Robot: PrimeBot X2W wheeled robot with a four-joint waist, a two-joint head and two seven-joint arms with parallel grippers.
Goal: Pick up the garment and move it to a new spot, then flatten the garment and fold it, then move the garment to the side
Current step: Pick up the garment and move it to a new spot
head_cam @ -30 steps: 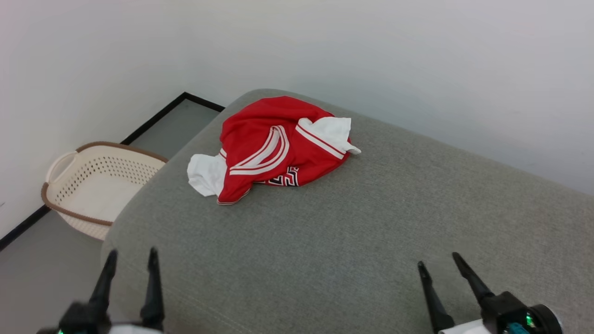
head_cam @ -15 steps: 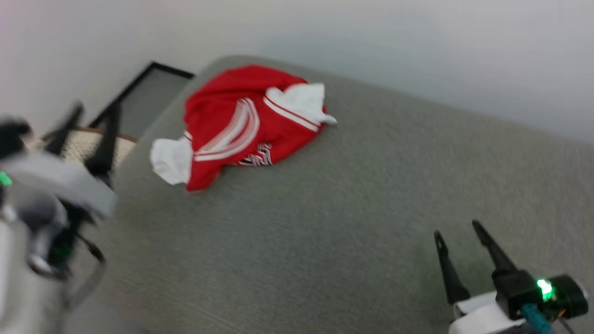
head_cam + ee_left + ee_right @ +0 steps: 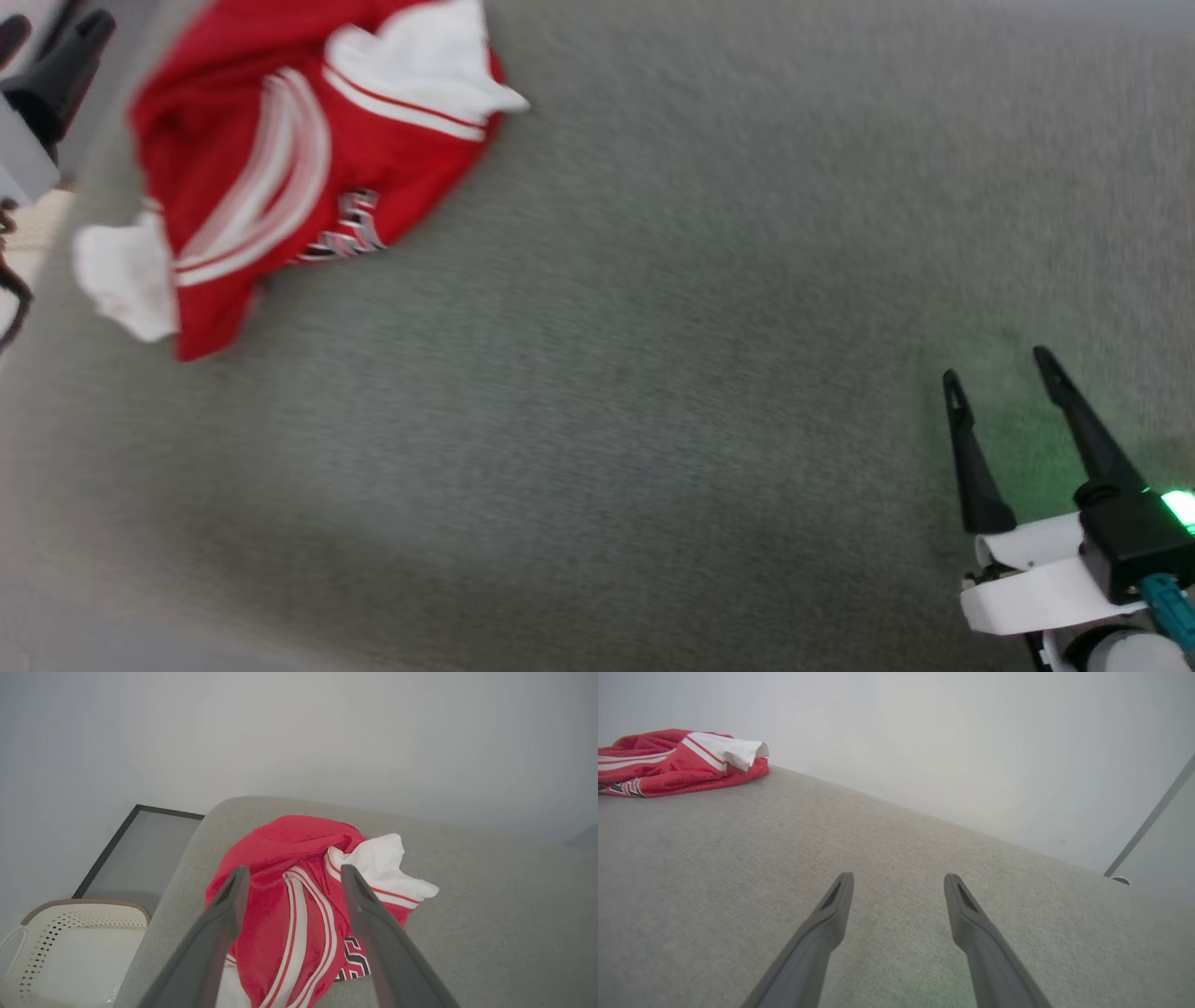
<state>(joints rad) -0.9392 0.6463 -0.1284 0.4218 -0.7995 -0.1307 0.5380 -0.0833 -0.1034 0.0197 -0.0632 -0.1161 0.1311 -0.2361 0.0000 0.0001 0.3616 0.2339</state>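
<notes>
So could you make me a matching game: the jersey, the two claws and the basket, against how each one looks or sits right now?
1 garment
2 left claw
3 right claw
4 basket

a open, over bare grey cushion
b cream, wall full of holes
c crumpled, red and white
d open, aimed at the garment

Pairs: 1-c, 2-d, 3-a, 4-b

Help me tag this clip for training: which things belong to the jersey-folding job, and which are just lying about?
Job: crumpled red jersey with white sleeves and striped trim; open left gripper; open right gripper; grey fabric cushion under it.
Lying about: cream perforated plastic basket with brown rim.
</notes>
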